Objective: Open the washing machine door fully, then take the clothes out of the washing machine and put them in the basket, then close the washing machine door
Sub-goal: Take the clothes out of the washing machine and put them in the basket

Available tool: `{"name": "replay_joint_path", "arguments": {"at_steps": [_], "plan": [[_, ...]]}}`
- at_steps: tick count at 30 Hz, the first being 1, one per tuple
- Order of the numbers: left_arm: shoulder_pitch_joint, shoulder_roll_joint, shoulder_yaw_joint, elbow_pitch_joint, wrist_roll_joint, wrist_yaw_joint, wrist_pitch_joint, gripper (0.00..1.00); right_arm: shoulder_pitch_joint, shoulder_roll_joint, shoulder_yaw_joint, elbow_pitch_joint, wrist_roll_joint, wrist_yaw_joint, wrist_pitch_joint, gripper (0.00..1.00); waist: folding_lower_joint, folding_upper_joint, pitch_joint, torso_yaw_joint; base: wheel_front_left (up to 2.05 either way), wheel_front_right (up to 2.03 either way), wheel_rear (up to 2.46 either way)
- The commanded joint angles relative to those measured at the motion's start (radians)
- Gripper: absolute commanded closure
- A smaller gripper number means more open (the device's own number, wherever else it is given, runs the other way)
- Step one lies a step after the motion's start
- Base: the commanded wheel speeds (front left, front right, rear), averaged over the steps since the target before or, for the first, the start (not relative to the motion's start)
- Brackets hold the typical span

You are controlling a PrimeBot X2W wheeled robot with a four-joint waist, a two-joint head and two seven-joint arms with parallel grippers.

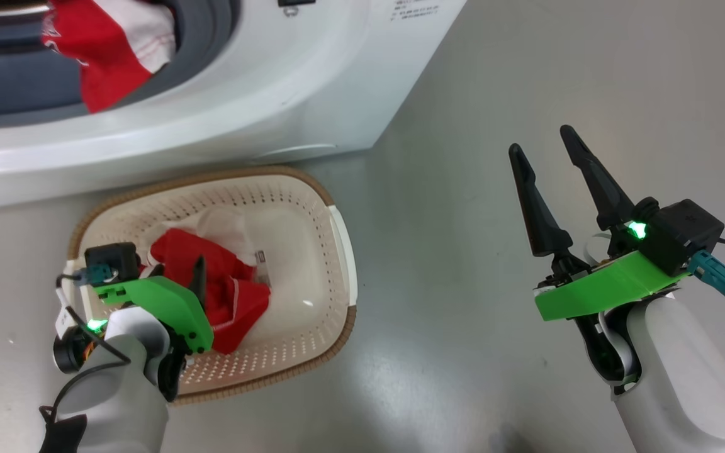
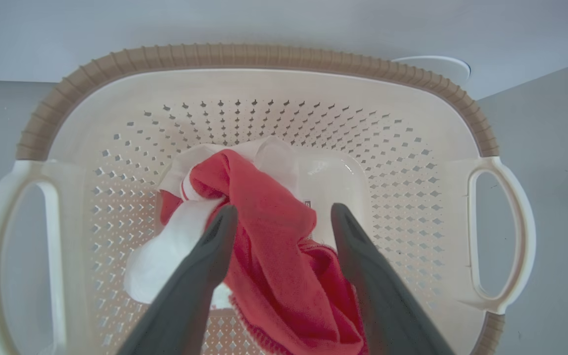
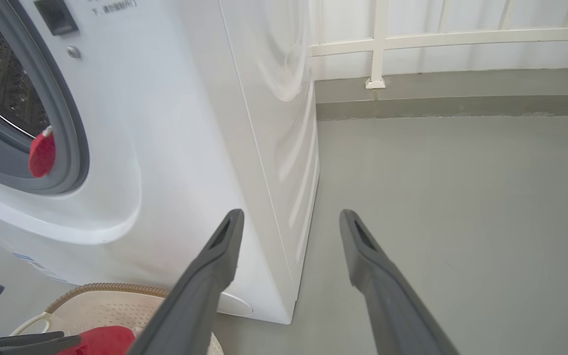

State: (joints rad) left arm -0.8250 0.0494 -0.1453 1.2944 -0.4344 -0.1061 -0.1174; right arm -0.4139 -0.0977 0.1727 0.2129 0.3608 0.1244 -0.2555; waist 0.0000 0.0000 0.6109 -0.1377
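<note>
The cream basket (image 1: 337,251) stands on the floor against the washing machine (image 1: 312,82). A red and white garment (image 2: 269,231) lies in the basket, and my left gripper (image 2: 284,212) hangs open over it with the cloth loose between its fingers. In the head view the left gripper (image 1: 194,270) is above the basket's left half. More red and white clothes (image 1: 107,47) spill over the grey rubber ring (image 1: 208,25) of the drum opening. My right gripper (image 1: 542,141) is open and holds nothing, off to the right above bare floor. The door is out of view.
Grey floor (image 1: 450,264) stretches to the right of the machine and basket. In the right wrist view a white railing (image 3: 377,44) on a low kerb (image 3: 437,98) bounds the far side, and the machine's side panel (image 3: 274,148) runs close to the right gripper's left.
</note>
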Motion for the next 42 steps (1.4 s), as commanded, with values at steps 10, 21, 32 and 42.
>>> {"name": "replay_joint_path", "arguments": {"at_steps": [10,21,32,42], "plan": [[0.065,0.018,0.004,-0.021,-0.028,-0.019,-0.117,0.00,0.062,-0.015,0.000,-0.004,-0.009,0.006,-0.006,0.00,0.0000,0.0000,-0.158,0.049,0.00,0.00,0.00],[0.195,0.031,0.052,-0.286,-0.027,-0.023,-0.144,0.00,0.112,-0.029,-0.012,-0.004,-0.022,0.006,-0.006,0.00,0.0000,0.0000,-0.288,0.073,0.00,0.00,0.00],[0.419,0.029,0.165,-0.648,0.067,-0.004,-0.144,0.00,0.172,-0.023,-0.046,-0.006,-0.052,0.006,-0.006,0.00,0.0000,0.0000,-0.418,0.080,0.00,0.00,0.00],[0.543,0.029,0.206,-0.834,0.132,0.017,-0.144,0.00,0.221,-0.005,-0.086,-0.021,-0.085,0.006,-0.006,0.00,0.0000,0.0000,-0.504,0.076,0.00,0.00,0.00]]}}
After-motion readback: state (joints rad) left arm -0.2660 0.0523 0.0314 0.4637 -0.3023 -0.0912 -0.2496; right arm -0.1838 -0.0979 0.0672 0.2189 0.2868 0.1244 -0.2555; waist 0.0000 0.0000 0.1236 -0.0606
